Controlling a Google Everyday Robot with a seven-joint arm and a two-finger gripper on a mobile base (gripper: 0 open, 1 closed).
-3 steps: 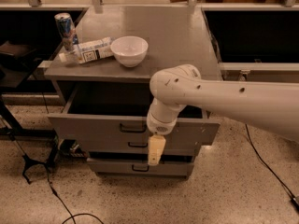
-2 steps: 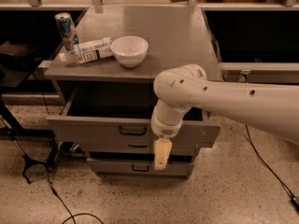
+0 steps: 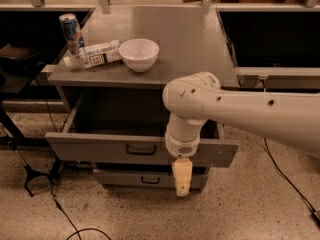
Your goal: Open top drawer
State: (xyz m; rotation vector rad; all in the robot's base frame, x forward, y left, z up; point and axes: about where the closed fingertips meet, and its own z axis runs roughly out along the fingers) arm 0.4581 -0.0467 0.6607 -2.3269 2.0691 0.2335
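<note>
The top drawer [image 3: 100, 146] of the grey metal cabinet stands pulled out, its deep grey inside showing, with a small black handle [image 3: 140, 149] at the centre of its front. My gripper [image 3: 182, 182] hangs from the white arm in front of the drawer's right half, right of the handle and below the front's lower edge, touching nothing that I can see. A lower, narrower drawer [image 3: 125, 178] with a like handle sits slightly open beneath.
On the cabinet top [image 3: 190, 44] stand a white bowl [image 3: 139, 54], a lying bottle [image 3: 92, 54] and an upright can [image 3: 70, 30]. Black cables [image 3: 60, 209] and a stand foot [image 3: 32, 176] lie on the floor at left. Dark shelving flanks both sides.
The gripper has drifted slightly right and towards the camera, along with the drawer front. The drawer is pulled out further than before.
</note>
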